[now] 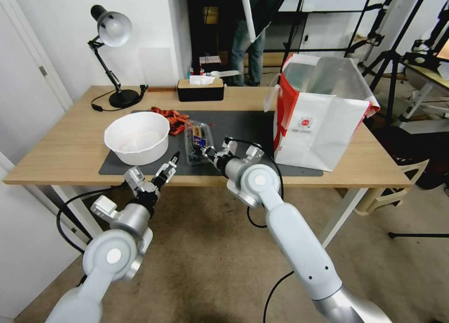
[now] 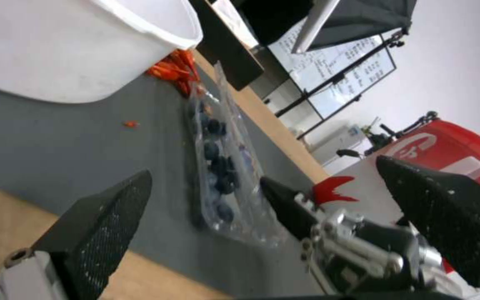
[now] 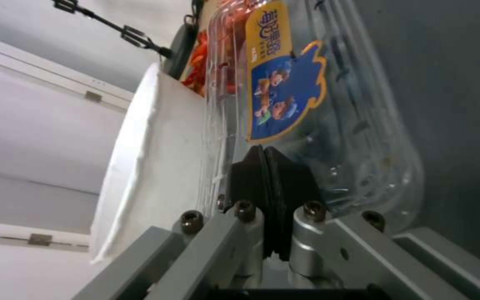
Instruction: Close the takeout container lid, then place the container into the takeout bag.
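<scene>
The takeout container, a small clear clamshell holding dark blueberries, lies on the dark mat right of the white bowl. Its lid carries a blue and yellow label and lies down over the berry half. My right gripper is at the container's near end, shut, its fingertips pressed against the lid just below the label. My left gripper hangs open over the mat's front edge, left of the container and apart from it. The takeout bag stands upright and open at the right.
A round white bowl sits close to the container's left, with red wrappers behind. A black tissue box and a desk lamp stand at the table's back. A person stands beyond the table.
</scene>
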